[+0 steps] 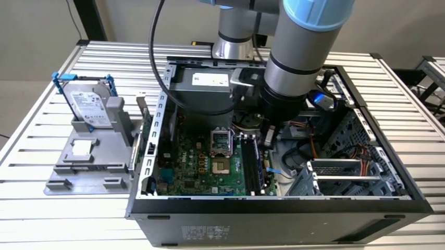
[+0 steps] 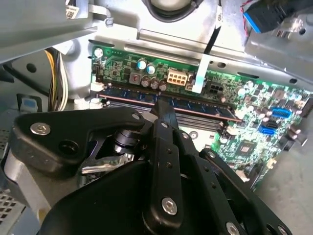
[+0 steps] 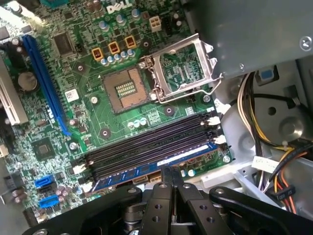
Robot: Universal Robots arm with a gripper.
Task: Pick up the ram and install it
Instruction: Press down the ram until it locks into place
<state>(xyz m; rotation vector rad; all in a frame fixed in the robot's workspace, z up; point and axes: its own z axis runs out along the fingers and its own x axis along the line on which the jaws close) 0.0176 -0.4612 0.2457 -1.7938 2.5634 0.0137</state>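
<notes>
The ram (image 3: 156,165), a blue stick with a white label, lies in the outermost slot of the motherboard (image 3: 98,122), level with the empty black slots (image 3: 146,142) beside it. My gripper (image 3: 171,172) stands directly over its middle with the black fingers pressed together and nothing between them. In the second wrist view the shut fingertips of the gripper (image 2: 162,105) meet the top edge of the ram (image 2: 200,106). In the exterior view the gripper (image 1: 268,139) hangs inside the open computer case (image 1: 278,208), just above the ram (image 1: 262,167).
A hard drive with blue rails (image 1: 90,107) stands on a grey fixture (image 1: 87,161) at the exterior view's left. Inside the case are the CPU socket (image 3: 126,89) with its raised lid (image 3: 183,66), the power supply (image 1: 201,86), a drive cage (image 1: 347,172) and cable bundles (image 3: 274,161).
</notes>
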